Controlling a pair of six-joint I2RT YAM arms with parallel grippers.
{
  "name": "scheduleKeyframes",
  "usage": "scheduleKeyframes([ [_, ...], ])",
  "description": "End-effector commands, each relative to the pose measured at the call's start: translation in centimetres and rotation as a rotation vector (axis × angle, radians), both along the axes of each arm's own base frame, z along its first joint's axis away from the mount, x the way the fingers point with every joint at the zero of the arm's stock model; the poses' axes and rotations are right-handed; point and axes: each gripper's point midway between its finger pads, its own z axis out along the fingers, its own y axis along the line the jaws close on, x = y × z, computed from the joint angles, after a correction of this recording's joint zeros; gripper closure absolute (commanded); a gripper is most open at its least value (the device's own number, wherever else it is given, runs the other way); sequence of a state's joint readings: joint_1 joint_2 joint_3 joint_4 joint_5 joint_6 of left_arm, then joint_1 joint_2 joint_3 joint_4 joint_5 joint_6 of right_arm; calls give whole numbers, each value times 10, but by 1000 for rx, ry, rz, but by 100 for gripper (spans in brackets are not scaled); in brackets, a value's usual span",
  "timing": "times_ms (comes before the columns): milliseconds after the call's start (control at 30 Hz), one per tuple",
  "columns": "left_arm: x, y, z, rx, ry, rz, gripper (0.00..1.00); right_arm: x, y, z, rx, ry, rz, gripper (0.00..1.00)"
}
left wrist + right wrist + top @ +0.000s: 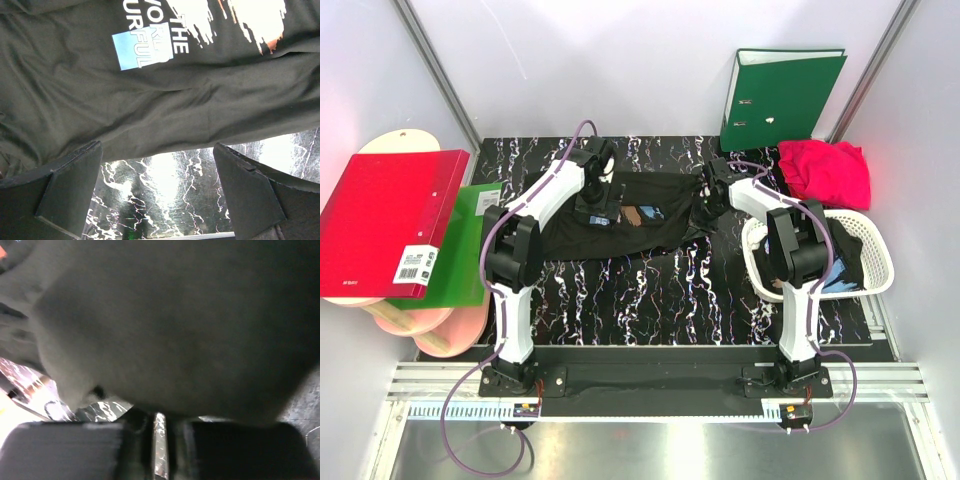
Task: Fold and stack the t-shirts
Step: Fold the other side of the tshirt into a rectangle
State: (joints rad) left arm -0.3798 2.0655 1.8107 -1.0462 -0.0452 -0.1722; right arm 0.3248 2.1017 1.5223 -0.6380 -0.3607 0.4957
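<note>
Left tool (157, 160) spread wide, right tool (159, 427) closed.

White basket (886, 268) at the right edge, upright green binder (782, 95) at the far-right corner, red binder (385, 215) off the left edge.

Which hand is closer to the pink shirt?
Right. The right hand is left of the pink shirt; the left hand is farther left, over the black shirt.
</note>
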Motion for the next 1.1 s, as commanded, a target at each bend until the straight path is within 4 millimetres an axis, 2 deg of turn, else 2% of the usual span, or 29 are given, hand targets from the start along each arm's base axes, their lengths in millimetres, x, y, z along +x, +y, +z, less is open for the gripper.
scheduleKeyframes([
  [0, 3, 2, 7, 22, -31, -8, 1, 20, 10, 44, 43, -139, 6, 95],
  [33, 3, 2, 6, 22, -28, -6, 1, 18, 8, 47, 40, -145, 4, 100],
  [167, 2, 1, -2, 18, -6, -8, 1, 12, 12, 72, 81, -183, 27, 100],
  [267, 1, 1, -6, 23, 4, -10, 1, -1, 15, 93, 121, -155, 50, 100],
  [367, 1, 1, -7, 26, 5, -8, 1, -25, 12, 112, 125, -83, 63, 100],
  [433, 1, 1, -7, 23, 7, -7, 1, -32, 12, 129, 142, -78, 71, 100],
  [467, 1, 0, -7, 21, 6, -7, 1, -43, 9, 130, 132, -34, 78, 100],
  [633, -1, -2, -11, 14, 21, -12, 1, -67, 12, 145, 170, 75, 107, 100],
  [733, -2, -2, -12, 8, 26, -11, 1, -85, 6, 145, 146, 173, 103, 100],
  [800, -2, -2, -11, 7, 26, -13, 1, -105, 4, 142, 138, 282, 127, 100],
  [833, -2, -3, -12, 6, 26, -13, 1, -110, 4, 141, 141, 312, 135, 78],
  [867, -2, -3, -12, 7, 28, -13, 1, -120, 1, 140, 131, 357, 156, 63],
  [933, -2, -3, -13, 8, 30, -13, 1, -123, -6, 141, 92, 348, 175, 46],
  [967, -3, -3, -13, 10, 31, -13, 1, -124, -10, 142, 67, 333, 181, 27],
  [1033, -3, -3, -14, 11, 32, -12, 1, -121, -21, 147, 7, 270, 179, 15],
  [1067, -4, -3, -15, 13, 36, -11, 1, -122, -24, 147, -9, 256, 180, 14],
])
